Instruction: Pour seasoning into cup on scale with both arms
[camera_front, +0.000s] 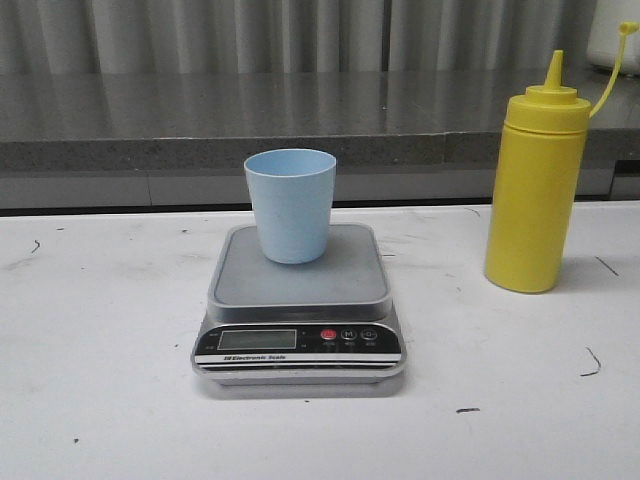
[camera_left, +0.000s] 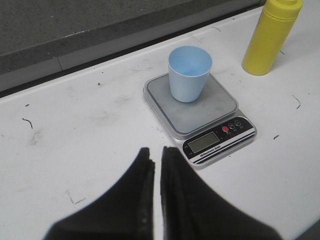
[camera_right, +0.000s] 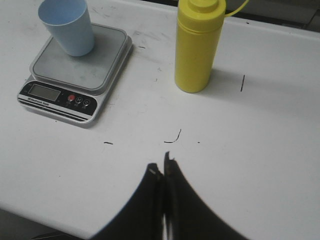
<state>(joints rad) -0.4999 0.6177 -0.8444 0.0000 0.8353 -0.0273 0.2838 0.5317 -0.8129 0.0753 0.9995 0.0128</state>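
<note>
Standing upright on the grey steel platform of the scale (camera_front: 300, 315), toward its back edge, the pale blue cup (camera_front: 290, 205) has its mouth open upward and shows nothing inside from the left wrist view. The scale sits near the middle of the white table (camera_front: 100, 380), its black front panel with the LCD display, one red button and two dark ones facing the robot. The yellow seasoning bottle (camera_front: 535, 190) stands upright on the table to the right of the scale and well apart from it, nozzle cap pointing up, its thin strap arching off to the right. The left claw (camera_left: 156, 165) hangs over bare table on the robot's side of the scale, its fingers drawn almost together with only a thin slit between them, gripping nothing. The right claw (camera_right: 163, 172) hangs over bare table short of the bottle, its fingers likewise pressed close and empty. Small dark scuff marks dot the table.
</note>
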